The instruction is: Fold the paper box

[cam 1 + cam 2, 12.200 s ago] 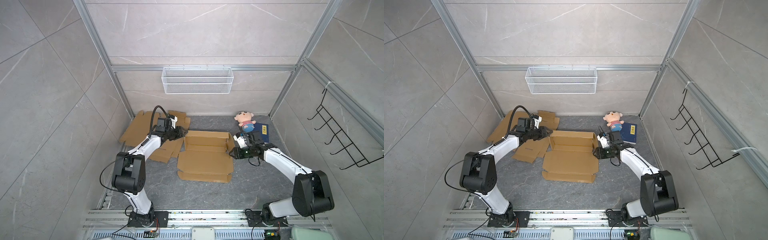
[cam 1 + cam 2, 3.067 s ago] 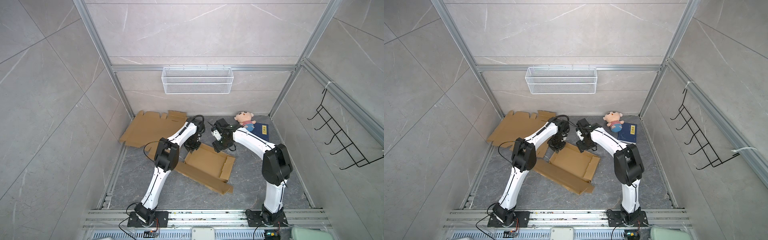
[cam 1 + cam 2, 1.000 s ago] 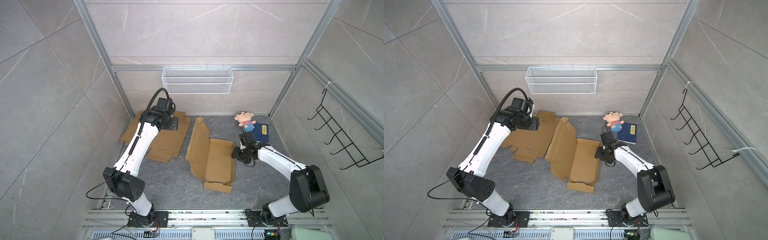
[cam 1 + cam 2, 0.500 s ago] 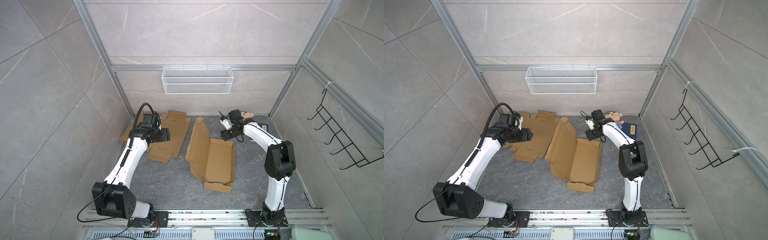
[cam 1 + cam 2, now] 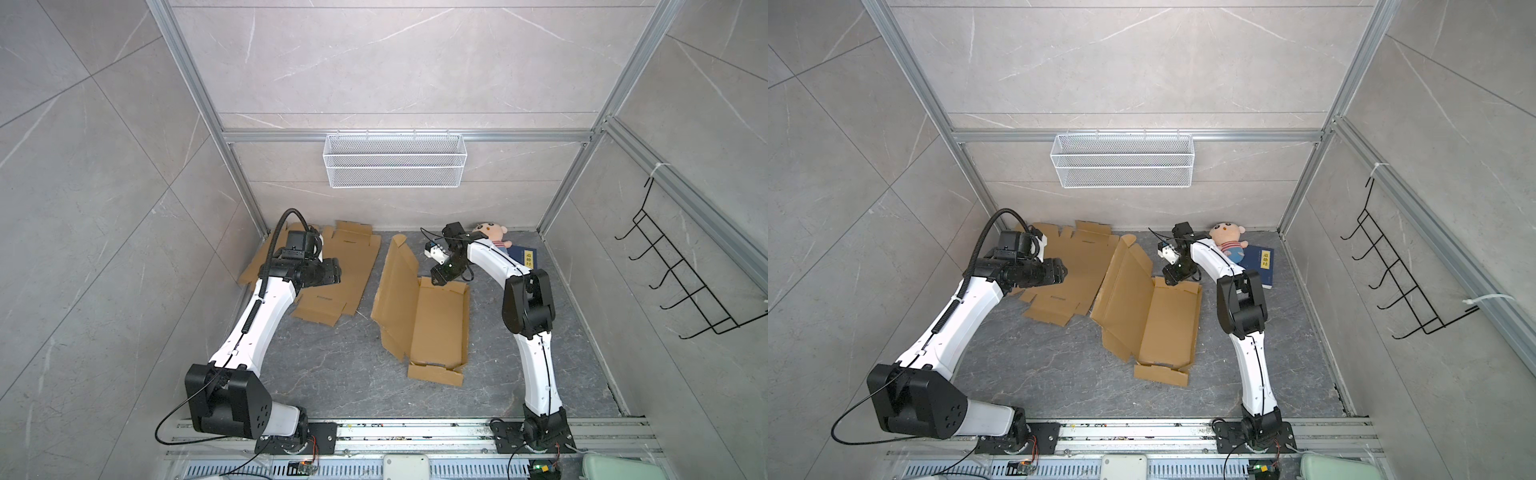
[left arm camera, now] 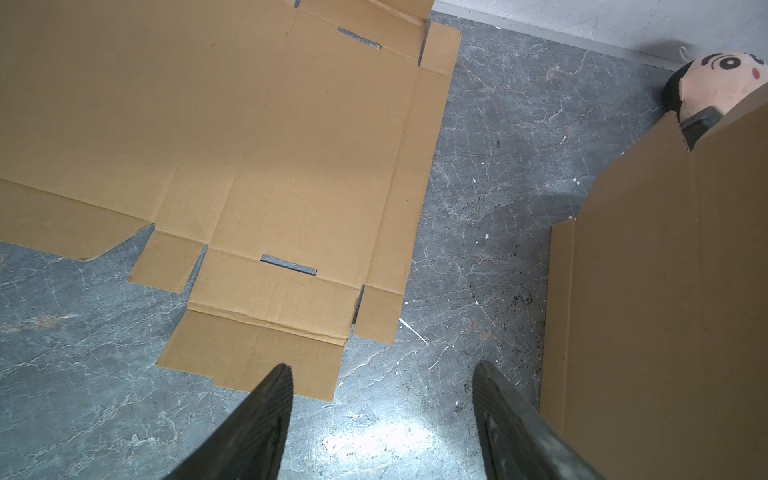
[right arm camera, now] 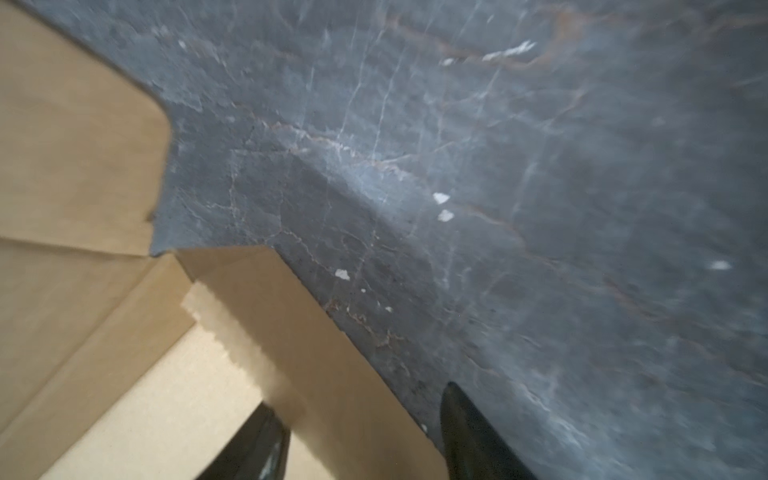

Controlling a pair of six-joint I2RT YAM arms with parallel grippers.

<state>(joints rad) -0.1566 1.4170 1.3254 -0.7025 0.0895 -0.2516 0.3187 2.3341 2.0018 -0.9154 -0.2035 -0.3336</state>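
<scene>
Both jaws apart, right astride box [image 7: 124, 395]

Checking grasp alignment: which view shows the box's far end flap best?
Right wrist view: the far end flap is close up, its edge inside the open right end effector, slightly blurred. Both top views show it small, partly hidden. Left wrist view shows only the raised side panel of the box.

A brown corrugated paper box [image 5: 440, 328], half formed, lies open on the grey stone floor [image 5: 332, 374] in mid-scene. Its long base panel lies flat. The long left side panel tilts up and outward. Short flaps sit at the near and far ends.
</scene>
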